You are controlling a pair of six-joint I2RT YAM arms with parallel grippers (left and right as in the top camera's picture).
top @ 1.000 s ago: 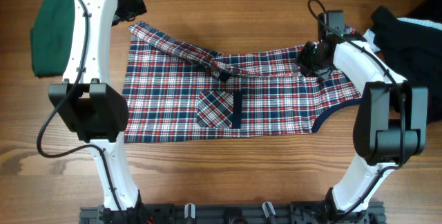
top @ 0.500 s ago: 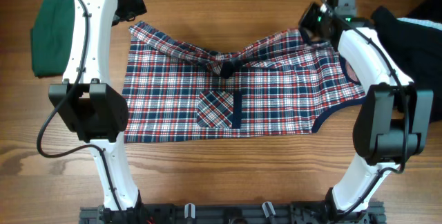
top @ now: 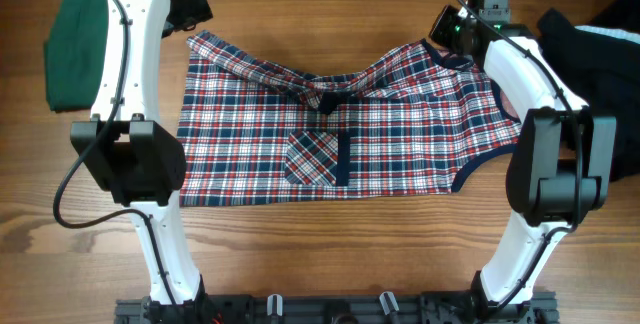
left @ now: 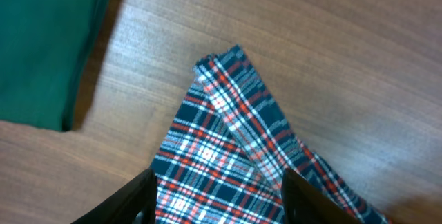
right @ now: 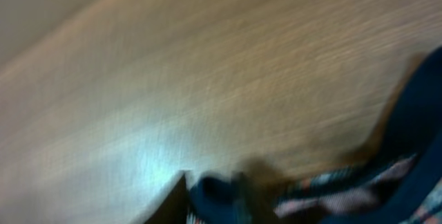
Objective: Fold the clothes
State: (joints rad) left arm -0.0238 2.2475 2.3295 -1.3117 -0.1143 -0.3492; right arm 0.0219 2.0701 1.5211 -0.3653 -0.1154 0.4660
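In the middle of the overhead frame the plaid dress (top: pixel 400 134) is lying spread out. Only the left wrist view is showing the left gripper (left: pixel 217 200) part open, empty, over its corner. The blurred right wrist view is showing the right gripper (right: pixel 214 195) letting go of its navy trim (right: pixel 414 113).

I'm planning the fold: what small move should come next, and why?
Probably the right fingers, letting go of the red, white and navy plaid dress at its navy-trimmed shoulder, should grip it again and draw it rightward: a bunched ridge crosses the far edge.
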